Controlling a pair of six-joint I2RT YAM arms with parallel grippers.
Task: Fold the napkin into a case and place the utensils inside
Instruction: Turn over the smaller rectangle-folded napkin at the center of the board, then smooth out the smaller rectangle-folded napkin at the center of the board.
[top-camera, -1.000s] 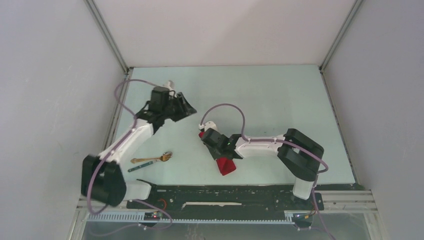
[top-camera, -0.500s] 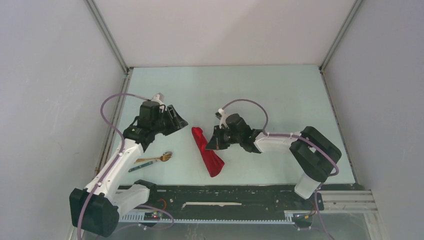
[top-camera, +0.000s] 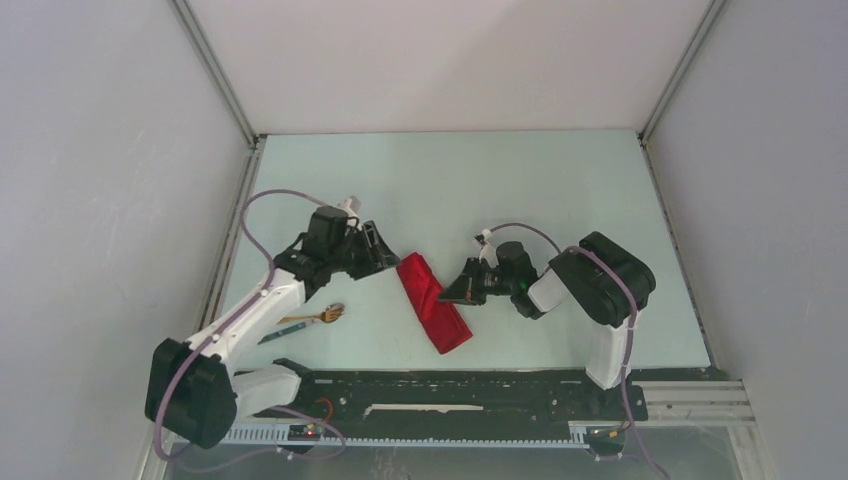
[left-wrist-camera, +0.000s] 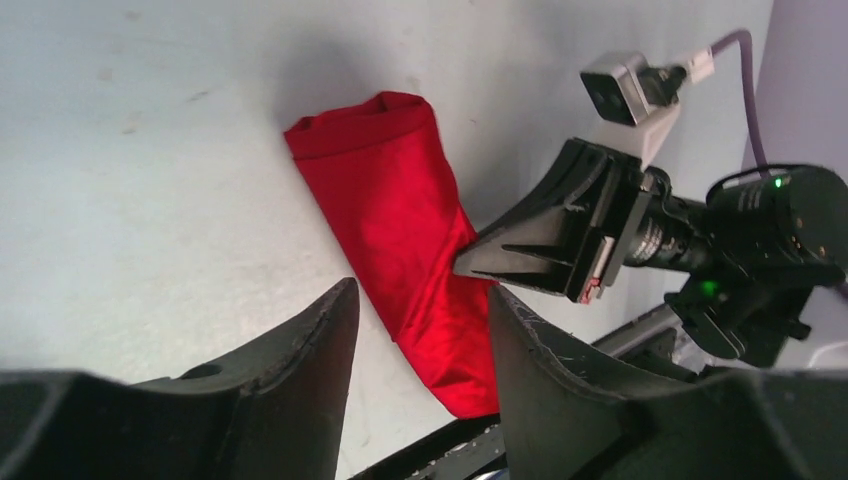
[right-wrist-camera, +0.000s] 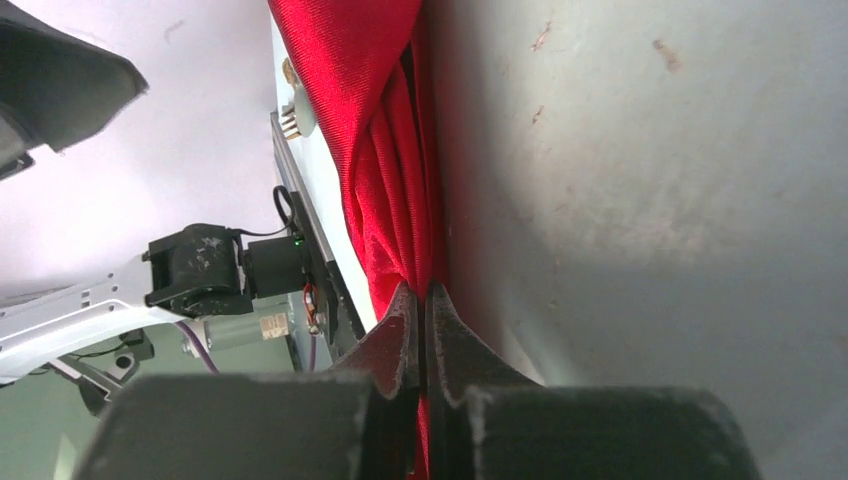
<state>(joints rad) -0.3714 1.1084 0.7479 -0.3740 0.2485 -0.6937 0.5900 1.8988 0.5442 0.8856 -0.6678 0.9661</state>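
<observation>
The red napkin (top-camera: 432, 300) lies folded into a narrow strip, slanting from the table's middle toward the near edge. My right gripper (top-camera: 449, 295) is at its right edge, shut on a fold of the napkin (right-wrist-camera: 385, 180); in the right wrist view the cloth runs in between the closed right gripper (right-wrist-camera: 421, 290). My left gripper (top-camera: 390, 262) stands open just left of the strip's far end, with nothing between its fingers. The left wrist view shows the napkin (left-wrist-camera: 400, 230) beyond the open left gripper (left-wrist-camera: 422, 292). The gold-coloured fork (top-camera: 312, 318) and the teal stick (top-camera: 274, 337) lie at the near left.
The pale table (top-camera: 560, 190) is boxed in by white walls at the left, back and right. A black rail (top-camera: 480, 385) runs along the near edge, close to the napkin's near end. The right arm's base (top-camera: 564, 402) stands to the right of the napkin.
The right gripper has turned nearly in place, holding the napkin's edge, and the cloth now lies as a flatter, wider strip. The left gripper has come down and rightward to the strip's far end.
</observation>
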